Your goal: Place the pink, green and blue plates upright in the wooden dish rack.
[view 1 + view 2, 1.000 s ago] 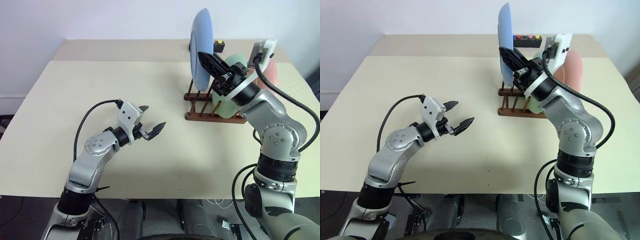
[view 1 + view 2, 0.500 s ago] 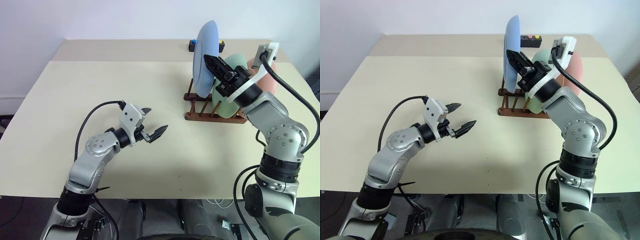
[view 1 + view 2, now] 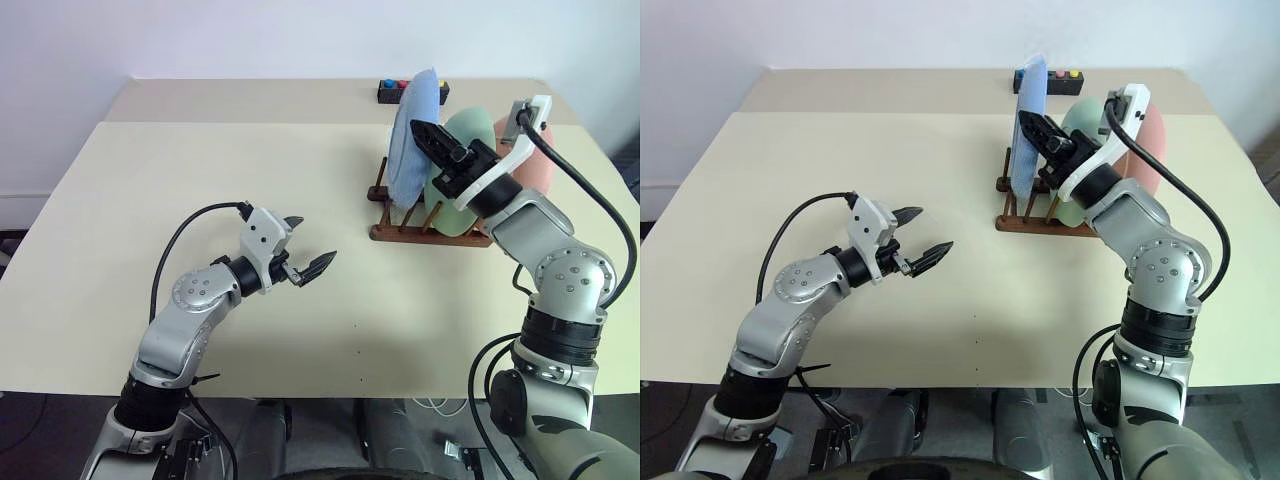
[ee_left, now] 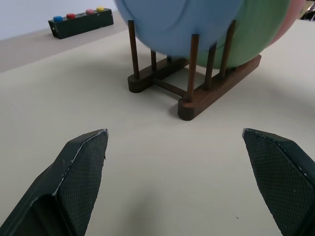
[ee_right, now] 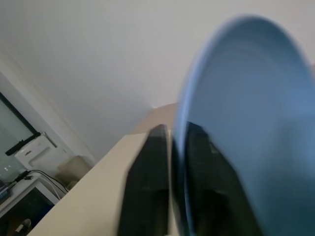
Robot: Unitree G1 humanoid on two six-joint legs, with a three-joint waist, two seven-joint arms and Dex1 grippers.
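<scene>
Between right gripper (image 3: 428, 137) fingers: blue plate (image 3: 412, 130) rim, upright, being lowered into wooden dish rack (image 3: 420, 225) slot, grip loosening. Left gripper (image 3: 303, 250) wide open, empty, well apart.

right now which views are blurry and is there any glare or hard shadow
Right wrist view: motion-smeared, the blue plate and the fingers either side of its rim are soft. Left wrist view: the rack is sharp, the plate's lower edge slightly blurred. Both eye views: crisp, even light, no glare on the table, only faint soft shadows under the left gripper.
</scene>
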